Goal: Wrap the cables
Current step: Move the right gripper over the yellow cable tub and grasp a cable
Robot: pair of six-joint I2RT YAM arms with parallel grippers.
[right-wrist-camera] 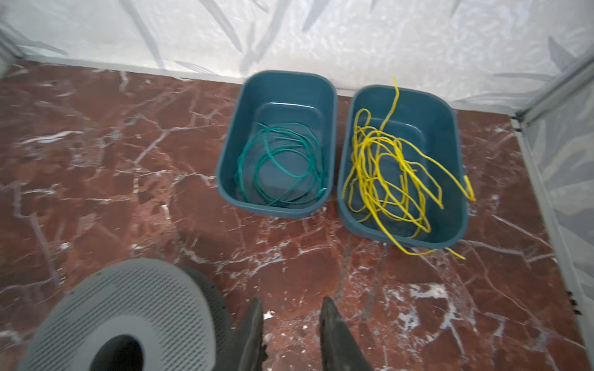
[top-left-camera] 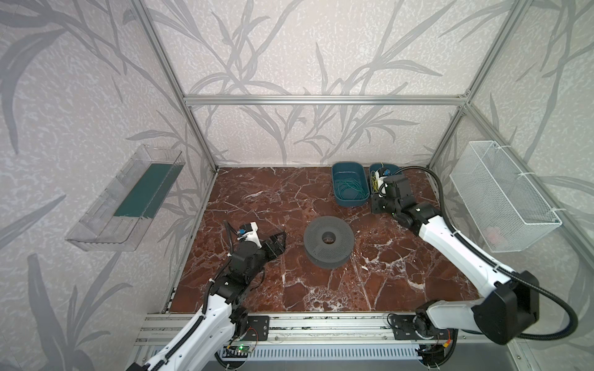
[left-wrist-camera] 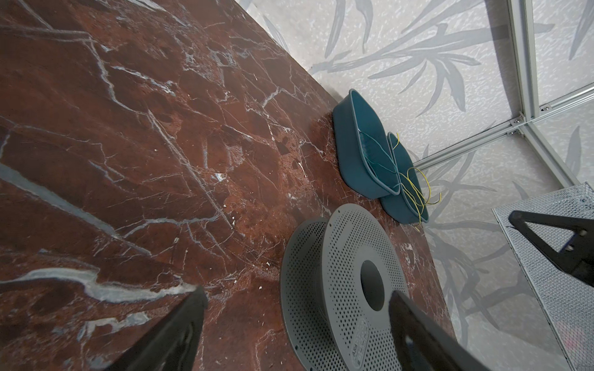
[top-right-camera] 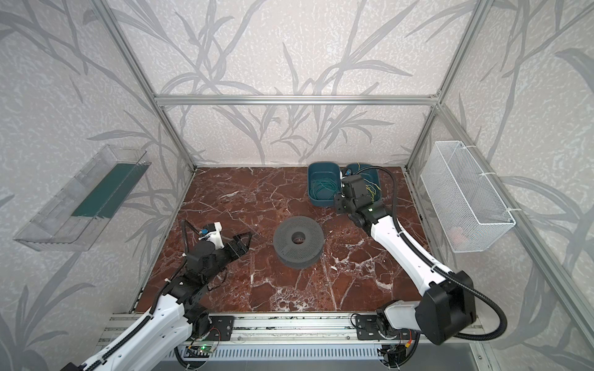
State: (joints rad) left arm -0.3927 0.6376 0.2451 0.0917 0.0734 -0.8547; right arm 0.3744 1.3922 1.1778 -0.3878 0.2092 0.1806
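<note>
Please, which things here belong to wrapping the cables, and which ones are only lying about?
For the job: yellow cables, loose in their blue tub; grey spool, probably for winding.
Lying about: green cable, already coiled in the other tub; wire basket; clear tray.

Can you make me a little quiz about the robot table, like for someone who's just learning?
1. True or false: the yellow cables lie wholly inside their teal bin.
2. The grey spool in the middle has: A yellow wire wound on it; B green wire wound on it; C no wire on it.
3. What is the left gripper holding?

Key: 1 false, some ends hang over the rim. 2 C. 3 nothing, it is open beside the spool.
</note>
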